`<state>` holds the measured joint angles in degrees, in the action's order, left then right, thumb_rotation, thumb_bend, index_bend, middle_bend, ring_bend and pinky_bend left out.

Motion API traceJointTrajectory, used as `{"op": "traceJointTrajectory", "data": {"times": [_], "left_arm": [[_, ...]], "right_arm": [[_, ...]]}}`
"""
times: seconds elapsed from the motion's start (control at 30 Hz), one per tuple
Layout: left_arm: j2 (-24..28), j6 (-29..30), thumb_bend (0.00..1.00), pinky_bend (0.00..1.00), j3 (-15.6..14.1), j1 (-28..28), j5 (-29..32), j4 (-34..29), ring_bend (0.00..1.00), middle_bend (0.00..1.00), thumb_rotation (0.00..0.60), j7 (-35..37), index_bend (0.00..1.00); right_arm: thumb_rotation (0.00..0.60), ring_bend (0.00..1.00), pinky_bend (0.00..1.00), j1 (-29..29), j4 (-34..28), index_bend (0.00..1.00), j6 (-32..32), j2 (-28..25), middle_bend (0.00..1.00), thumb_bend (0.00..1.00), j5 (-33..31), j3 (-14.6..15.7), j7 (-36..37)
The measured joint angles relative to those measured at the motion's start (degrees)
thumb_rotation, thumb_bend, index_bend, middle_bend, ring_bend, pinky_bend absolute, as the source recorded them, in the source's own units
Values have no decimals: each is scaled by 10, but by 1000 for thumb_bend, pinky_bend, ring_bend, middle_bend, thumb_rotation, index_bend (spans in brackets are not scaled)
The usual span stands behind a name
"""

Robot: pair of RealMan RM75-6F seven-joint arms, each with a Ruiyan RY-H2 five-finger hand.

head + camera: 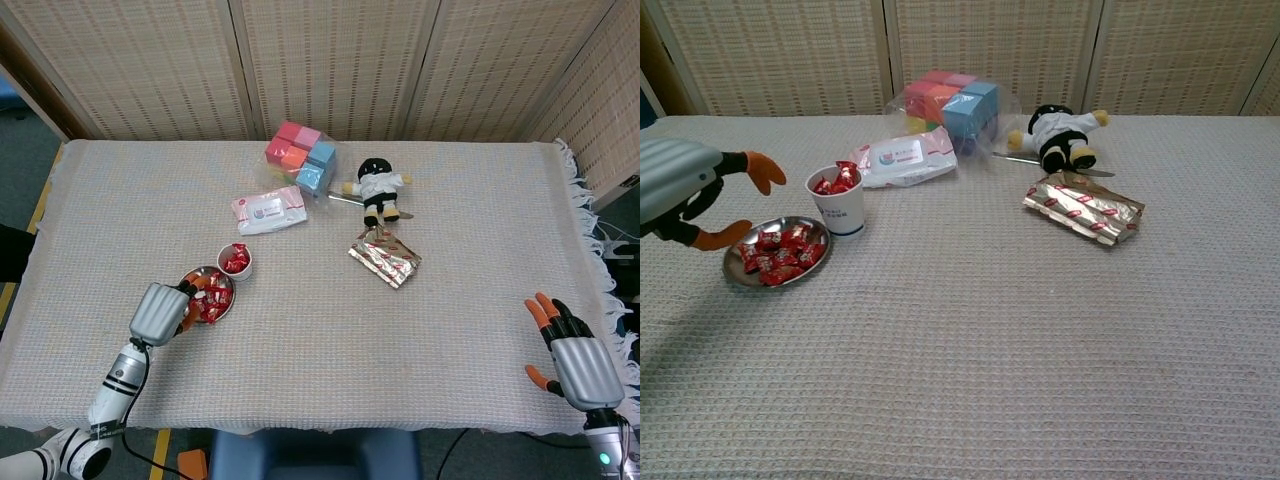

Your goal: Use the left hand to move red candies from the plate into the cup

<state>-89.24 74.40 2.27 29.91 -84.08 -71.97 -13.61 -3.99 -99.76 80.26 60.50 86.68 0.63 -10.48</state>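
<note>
A small metal plate (736, 273) (187, 277) holding several red candies (780, 254) (211, 303) lies near the table's left front. Just behind it stands a white paper cup (844, 211) (237, 268) with red candies heaped to its rim. My left hand (685, 190) (160, 312) hovers at the plate's near-left edge, its orange-tipped fingers spread apart and holding nothing. My right hand (572, 355) rests open at the table's right front corner, fingers spread; the chest view does not show it.
Behind the cup lies a wet-wipes pack (903, 160), then a bag of coloured blocks (953, 102). A black-and-white plush doll (1061, 135) and a crinkled foil wrapper (1083, 207) sit centre-right. The woven cloth has a fringed right edge (590, 215).
</note>
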Motion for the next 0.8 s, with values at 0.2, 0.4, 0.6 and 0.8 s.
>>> {"op": "traceJointTrajectory", "data": {"times": [0.2, 0.4, 0.6, 0.8], "left_arm": [[-23, -48, 415, 1000, -7, -5, 21, 43, 760, 305, 600, -6, 244], [-61, -72, 415, 1000, -6, 0, 30, 97, 760, 303, 600, -13, 244], [-89, -82, 415, 1000, 1, 6, 29, 126, 760, 288, 600, -17, 227], [-97, -79, 415, 1000, 6, 8, 24, 129, 761, 290, 600, -20, 226]], "right_arm": [[600, 0, 212, 2, 0, 0, 4, -1, 0, 137, 5, 1, 3], [600, 0, 212, 1, 1, 0, 2, -2, 0, 137, 3, 1, 4], [600, 0, 212, 2, 0, 0, 3, -3, 0, 137, 3, 1, 5], [600, 0, 212, 1, 1, 0, -1, -3, 0, 137, 1, 1, 5]]}}
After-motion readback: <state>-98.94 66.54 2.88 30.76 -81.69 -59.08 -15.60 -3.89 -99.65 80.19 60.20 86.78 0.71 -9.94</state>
